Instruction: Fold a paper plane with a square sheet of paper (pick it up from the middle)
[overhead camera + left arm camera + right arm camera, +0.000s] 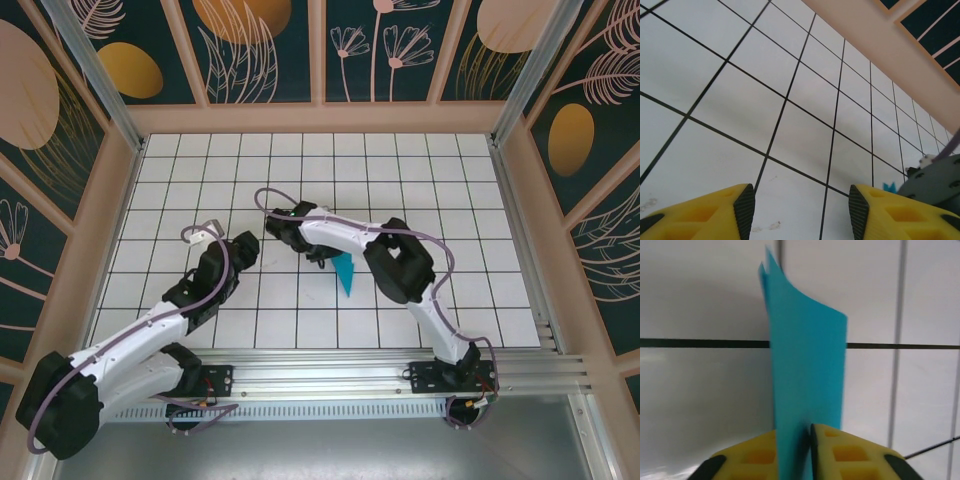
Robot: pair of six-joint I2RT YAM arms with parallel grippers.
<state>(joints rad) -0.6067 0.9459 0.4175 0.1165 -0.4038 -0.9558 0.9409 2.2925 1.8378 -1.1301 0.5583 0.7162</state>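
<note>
Two fingers (850,455) of your right gripper (794,434) pinch the folded teal paper (807,365) at bottom centre, while your left gripper (801,200) gapes empty.

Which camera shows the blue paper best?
The right wrist view: the teal paper stands large between the fingers of the right gripper. The top view shows a small triangle by the right arm; the left wrist view, a tiny sliver.
</note>
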